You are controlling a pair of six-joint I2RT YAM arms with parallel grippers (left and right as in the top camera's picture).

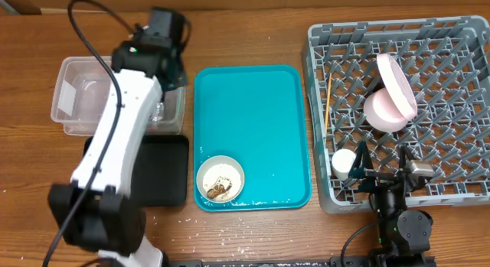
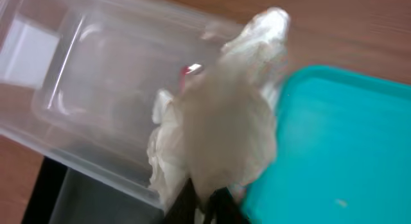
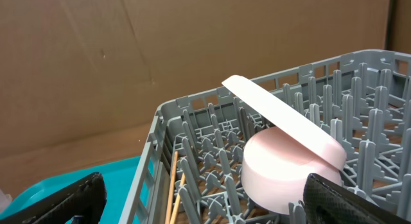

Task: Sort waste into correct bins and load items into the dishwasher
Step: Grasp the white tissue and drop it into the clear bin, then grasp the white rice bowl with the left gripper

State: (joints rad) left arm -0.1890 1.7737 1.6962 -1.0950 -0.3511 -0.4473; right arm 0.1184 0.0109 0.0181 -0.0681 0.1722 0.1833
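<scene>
My left gripper (image 2: 209, 208) is shut on the crumpled white napkin (image 2: 221, 121) and holds it over the right rim of the clear tub (image 2: 77, 89), next to the teal tray. A small red-and-silver bit (image 2: 190, 70) shows behind the napkin, in the tub. In the overhead view the left gripper (image 1: 170, 82) is at the clear tub's (image 1: 76, 99) right end, with the black tray (image 1: 159, 171) in front of it. The cream bowl (image 1: 220, 179) holds brown scraps. The white plate (image 1: 398, 83), pink bowl (image 1: 381, 114) and chopsticks (image 1: 328, 102) are in the grey rack (image 1: 459, 37). My right gripper (image 3: 205, 208) is open and empty.
The teal serving tray (image 1: 253, 106) lies between the bins and the rack, with the cream bowl at its front left corner. A small white round object (image 1: 344, 161) sits at the rack's front left corner.
</scene>
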